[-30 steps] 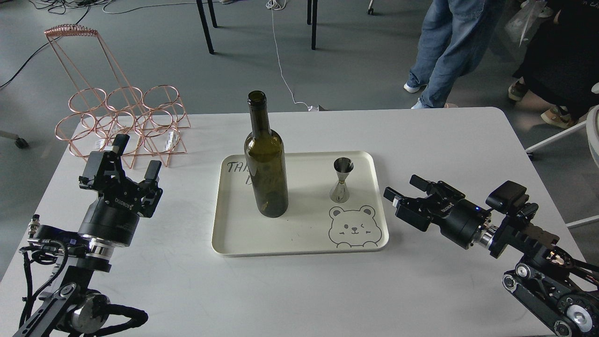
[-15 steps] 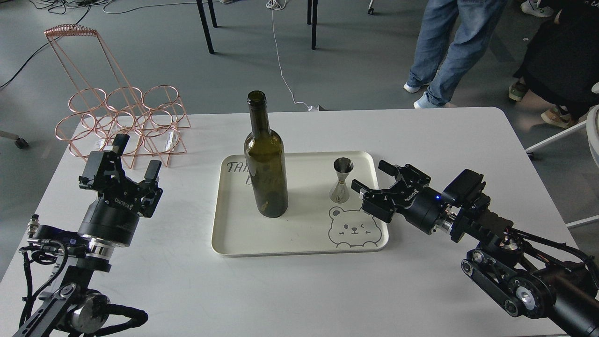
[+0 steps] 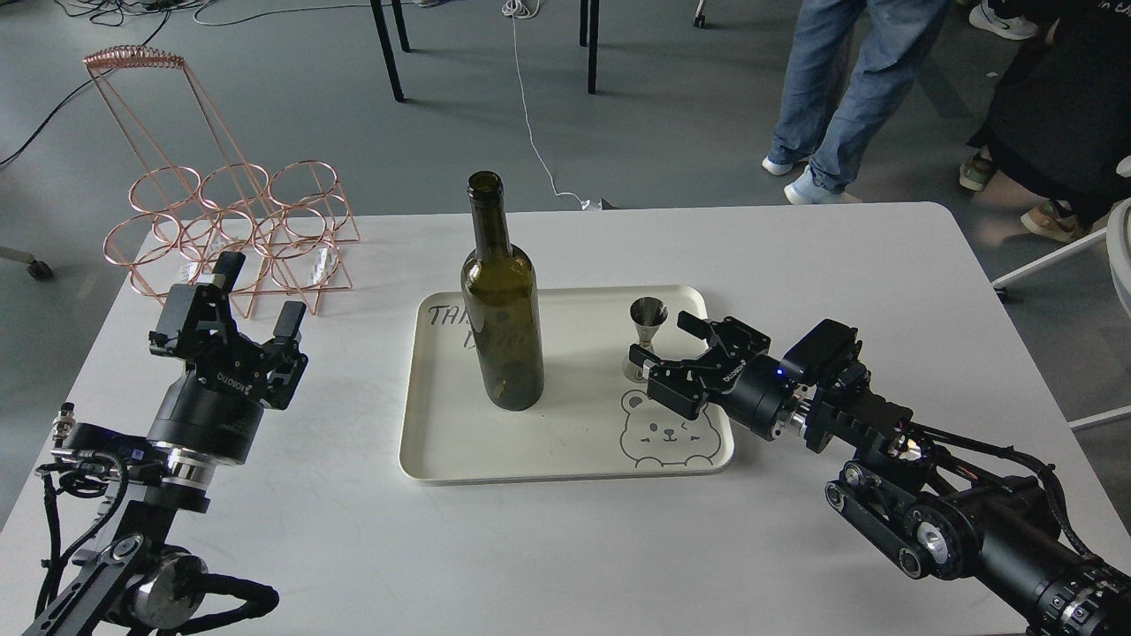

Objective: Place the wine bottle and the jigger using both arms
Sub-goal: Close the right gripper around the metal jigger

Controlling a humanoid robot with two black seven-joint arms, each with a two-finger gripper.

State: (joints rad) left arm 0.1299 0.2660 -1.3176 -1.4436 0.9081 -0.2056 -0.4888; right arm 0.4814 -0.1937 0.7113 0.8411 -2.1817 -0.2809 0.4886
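The tall dark olive-green wine bottle [image 3: 501, 309] stands upright on the left half of a cream tray [image 3: 565, 450]. The small steel jigger [image 3: 647, 325] stands upright on the tray's right half. My right gripper [image 3: 663, 340] is open, reaching in from the right over the tray's edge, with its fingers on either side of the jigger's lower part. I cannot tell if they touch it. My left gripper [image 3: 258, 291] is open and empty, pointing up over the table left of the tray.
A copper wire bottle rack [image 3: 231, 225] stands at the table's back left corner. The tray has a bear drawing [image 3: 664, 428] at its front right. People's legs and chair legs are on the floor beyond the table's far edge.
My right arm has moved left across the table, bringing its open gripper from beside the tray to around the jigger. The left arm has not moved.
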